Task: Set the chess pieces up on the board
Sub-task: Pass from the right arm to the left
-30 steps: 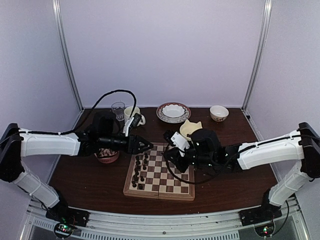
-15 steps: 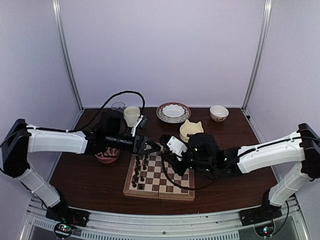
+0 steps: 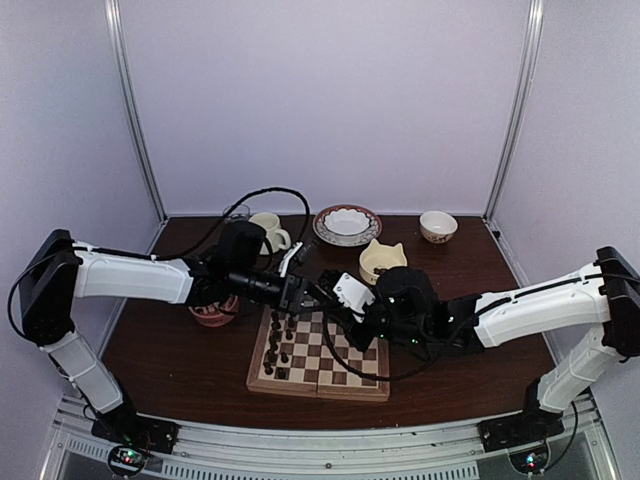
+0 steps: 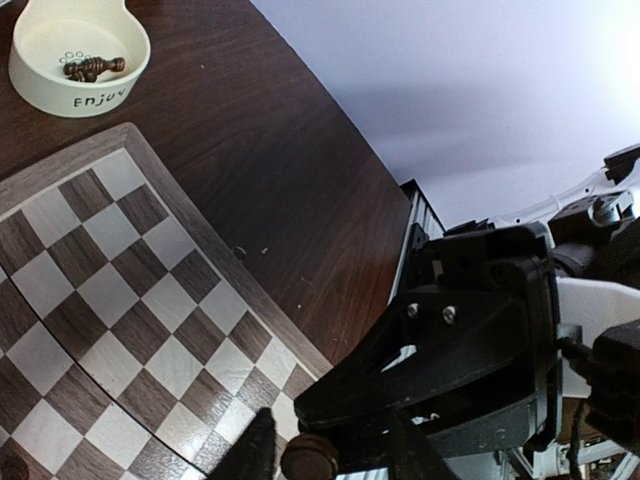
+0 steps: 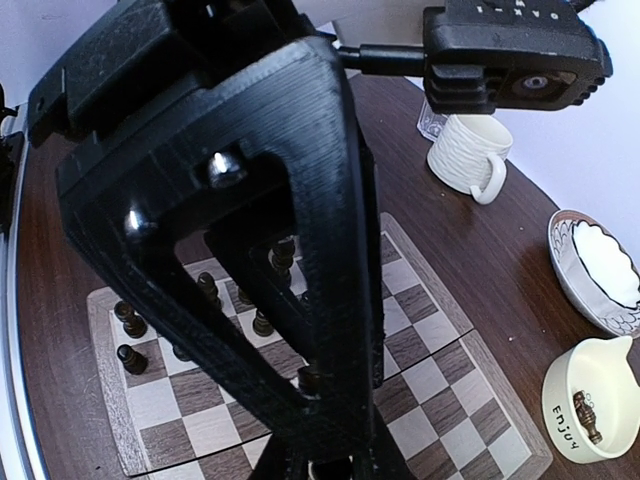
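Note:
The board [image 3: 322,352] lies at the table's middle, with several dark chess pieces [image 3: 278,340] standing on its left columns. Over its far edge my two grippers meet tip to tip. My right gripper [image 3: 336,303] is shut on a dark brown chess piece [image 4: 308,458], whose round base faces the left wrist camera. My left gripper [image 3: 308,294] is open, with one finger on each side of that piece and a narrow gap still showing. In the right wrist view the left gripper's black frame hides much of the board [image 5: 440,390]. Another dark piece [image 4: 92,67] lies in a cream bowl.
The cream "Enjoy" bowl [image 3: 380,262] stands just behind the board. A white mug [image 3: 266,230], a patterned dish [image 3: 347,224] and a small bowl [image 3: 438,226] line the back. A brown bowl [image 3: 212,312] sits left of the board, under the left arm.
My left arm has reached rightward until its fingers bracket the right gripper's tip, and its jaws have narrowed. The right gripper has shifted slightly left and stayed shut.

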`<act>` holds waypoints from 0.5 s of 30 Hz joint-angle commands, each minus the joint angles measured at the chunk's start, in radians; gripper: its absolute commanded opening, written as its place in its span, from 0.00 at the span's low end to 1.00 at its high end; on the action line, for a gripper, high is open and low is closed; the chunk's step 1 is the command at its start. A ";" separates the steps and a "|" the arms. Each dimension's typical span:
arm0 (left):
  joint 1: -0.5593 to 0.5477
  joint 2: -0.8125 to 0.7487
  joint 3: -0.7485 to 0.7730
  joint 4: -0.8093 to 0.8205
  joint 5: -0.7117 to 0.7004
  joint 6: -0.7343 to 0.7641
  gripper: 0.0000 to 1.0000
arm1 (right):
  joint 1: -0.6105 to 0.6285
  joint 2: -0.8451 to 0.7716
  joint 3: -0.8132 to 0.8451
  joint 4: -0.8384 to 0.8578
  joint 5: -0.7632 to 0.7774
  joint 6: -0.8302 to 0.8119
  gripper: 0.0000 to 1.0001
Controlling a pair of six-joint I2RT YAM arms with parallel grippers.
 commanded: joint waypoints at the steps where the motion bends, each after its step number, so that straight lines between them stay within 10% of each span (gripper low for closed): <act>1: -0.013 0.023 0.034 -0.008 0.028 0.010 0.29 | 0.008 -0.015 0.007 0.027 0.025 -0.005 0.14; 15: -0.013 0.029 0.045 -0.038 0.017 0.024 0.13 | 0.010 -0.020 0.005 0.026 0.056 -0.002 0.27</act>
